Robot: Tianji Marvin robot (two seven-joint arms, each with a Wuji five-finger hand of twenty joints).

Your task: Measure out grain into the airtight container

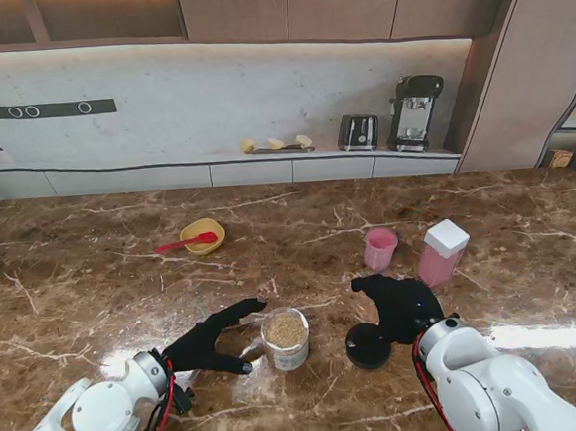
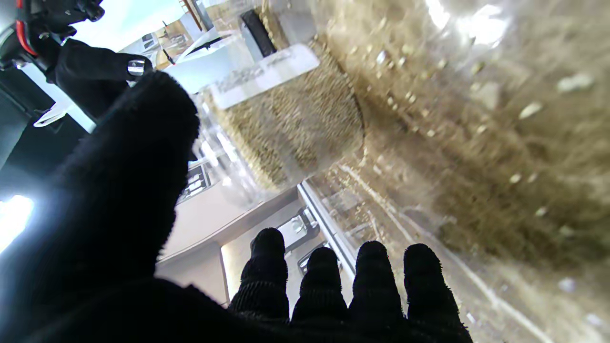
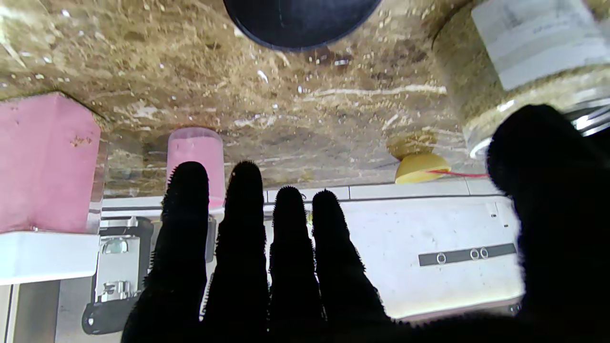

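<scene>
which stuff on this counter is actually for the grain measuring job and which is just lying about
For the job:
- open jar of grain
- black lid lying beside it
- pink cup
- pink container with white lid
- yellow bowl with red spoon, possibly

Lying about:
- toaster
- coffee machine
- yellow items on the back counter

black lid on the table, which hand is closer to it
Right. The right hand hovers open beside the black lid, just farther from me. The left hand is open just left of the grain jar.
</scene>
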